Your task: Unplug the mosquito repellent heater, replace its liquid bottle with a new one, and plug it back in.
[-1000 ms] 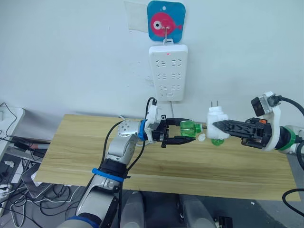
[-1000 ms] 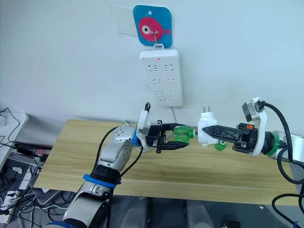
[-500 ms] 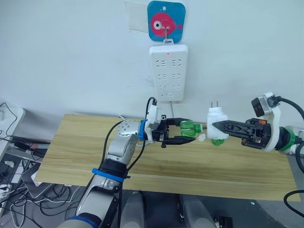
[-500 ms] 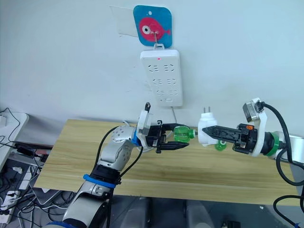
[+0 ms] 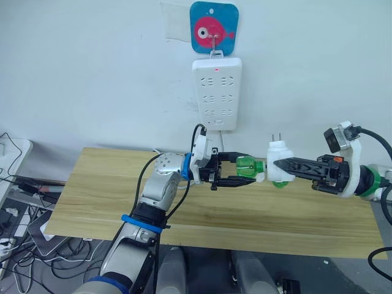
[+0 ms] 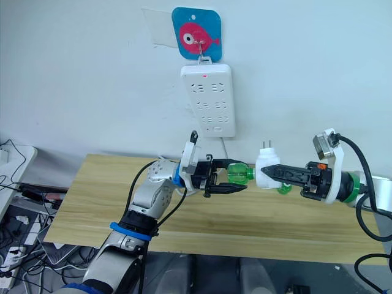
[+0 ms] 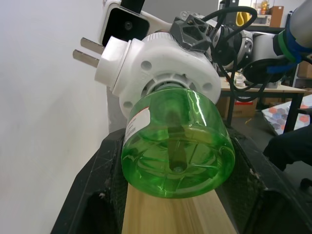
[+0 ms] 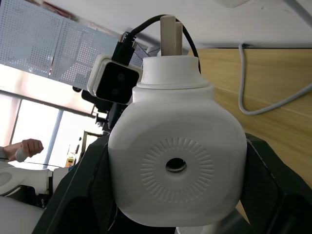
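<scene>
My right gripper (image 5: 278, 164) is shut on the mosquito repellent heater (image 5: 279, 152), a small white unit held above the table with its prongs pointing up. The left gripper (image 5: 244, 169) is shut on a green liquid bottle (image 5: 247, 165), held sideways with its neck toward the heater. In the left wrist view the bottle (image 7: 178, 146) has its neck just short of the round socket of the heater (image 7: 165, 63). The right wrist view faces the heater's vented face (image 8: 175, 156) between the fingers.
The white power strip (image 5: 217, 92) hangs on the wall above and between the grippers, under a blue fish hook plate (image 5: 213, 27). A second green object (image 5: 280, 183) and a small white cap (image 5: 261, 177) lie on the wooden table (image 5: 110, 184) below the heater.
The left gripper has carried the green bottle a little to the right, closing the gap to the heater. The right gripper has hardly moved.
</scene>
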### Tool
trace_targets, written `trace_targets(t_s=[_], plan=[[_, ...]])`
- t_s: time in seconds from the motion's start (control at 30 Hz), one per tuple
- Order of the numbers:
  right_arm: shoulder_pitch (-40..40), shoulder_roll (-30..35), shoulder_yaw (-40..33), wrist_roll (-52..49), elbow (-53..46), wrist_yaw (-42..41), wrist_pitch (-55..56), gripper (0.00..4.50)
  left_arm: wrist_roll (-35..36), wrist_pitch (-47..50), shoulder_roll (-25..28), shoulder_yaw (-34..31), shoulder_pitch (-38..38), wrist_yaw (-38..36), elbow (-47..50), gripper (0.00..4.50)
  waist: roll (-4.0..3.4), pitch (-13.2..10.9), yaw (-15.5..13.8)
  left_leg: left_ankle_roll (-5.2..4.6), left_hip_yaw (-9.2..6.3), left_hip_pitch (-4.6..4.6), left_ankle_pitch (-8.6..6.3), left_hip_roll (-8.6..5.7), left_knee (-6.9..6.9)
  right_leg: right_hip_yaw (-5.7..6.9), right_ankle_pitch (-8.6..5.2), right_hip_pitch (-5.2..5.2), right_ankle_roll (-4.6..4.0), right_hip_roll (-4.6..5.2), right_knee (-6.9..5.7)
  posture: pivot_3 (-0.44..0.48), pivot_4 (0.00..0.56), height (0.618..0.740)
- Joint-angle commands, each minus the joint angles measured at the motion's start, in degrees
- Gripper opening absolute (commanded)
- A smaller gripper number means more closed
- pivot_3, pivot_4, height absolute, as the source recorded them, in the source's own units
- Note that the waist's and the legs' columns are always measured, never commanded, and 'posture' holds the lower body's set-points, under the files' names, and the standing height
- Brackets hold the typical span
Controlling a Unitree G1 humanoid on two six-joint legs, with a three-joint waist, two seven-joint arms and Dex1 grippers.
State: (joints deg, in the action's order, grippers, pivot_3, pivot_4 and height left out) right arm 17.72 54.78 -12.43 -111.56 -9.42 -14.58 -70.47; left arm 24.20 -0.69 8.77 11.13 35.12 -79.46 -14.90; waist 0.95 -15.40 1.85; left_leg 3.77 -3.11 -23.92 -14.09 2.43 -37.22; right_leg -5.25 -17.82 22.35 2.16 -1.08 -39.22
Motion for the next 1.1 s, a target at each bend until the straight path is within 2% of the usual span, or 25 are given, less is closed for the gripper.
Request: trace_targets(t_s=[0.03,0.43,0.73,0.87,0.9,1.1], plan=[[0.8,-0.2,-0.3,-1.4,-3.1,0.1,1.3,2.97,0.2,-1.0,-0.5,0.8,0.4,-0.6,1.4,2.23,0.0,0.0,0.0,0.0,0.0,0.0,0.0,-0.01,-0.01,0.0,0.0,0.0,0.0,0.0,-0.01,-0.033,0.212,0.74],[2.9,-1.7,2.8,-1.4,-5.1,5.4,3.6,2.97,-0.4,-2.0,-0.1,1.5,0.2,-1.9,1.5,2.23,0.0,0.0,0.0,-0.01,-0.07,0.0,-0.01,-0.07,-0.68,-0.05,0.0,-0.01,0.01,0.0,-0.68,-0.028,0.215,0.74],[3.8,-3.0,3.4,-1.4,-6.4,3.9,3.5,2.97,0.5,-0.2,-0.8,0.5,0.5,-0.4,1.7,2.23,0.0,0.0,0.0,-0.03,-0.08,0.0,0.01,-0.08,-0.73,-0.06,0.05,-0.01,0.1,0.0,-0.72,-0.027,0.215,0.74],[3.7,-2.8,3.0,-1.4,-5.8,3.3,3.1,4.34,0.1,-0.6,-0.6,0.4,0.7,-0.6,1.5,2.23,0.0,0.0,0.0,-0.04,-0.08,-0.01,0.01,-0.09,-0.73,-0.06,0.05,-0.01,0.1,0.0,-0.7,-0.027,0.215,0.74],[3.7,-2.5,3.1,-1.4,-5.8,2.8,2.8,4.47,0.2,-0.5,-0.5,0.3,0.6,-0.5,1.5,2.23,0.0,0.0,0.0,-0.04,-0.08,-0.02,0.01,-0.11,-0.73,-0.06,0.05,-0.01,0.1,0.01,-0.7,-0.027,0.215,0.74],[2.2,-1.9,3.7,-1.4,-7.0,1.7,3.2,4.47,0.9,0.9,-0.6,0.1,0.7,0.7,2.0,2.23,0.0,0.0,0.0,-0.04,-0.08,0.0,0.01,-0.09,-0.73,-0.07,0.05,-0.01,0.1,0.0,-0.71,-0.024,0.22,0.74]])
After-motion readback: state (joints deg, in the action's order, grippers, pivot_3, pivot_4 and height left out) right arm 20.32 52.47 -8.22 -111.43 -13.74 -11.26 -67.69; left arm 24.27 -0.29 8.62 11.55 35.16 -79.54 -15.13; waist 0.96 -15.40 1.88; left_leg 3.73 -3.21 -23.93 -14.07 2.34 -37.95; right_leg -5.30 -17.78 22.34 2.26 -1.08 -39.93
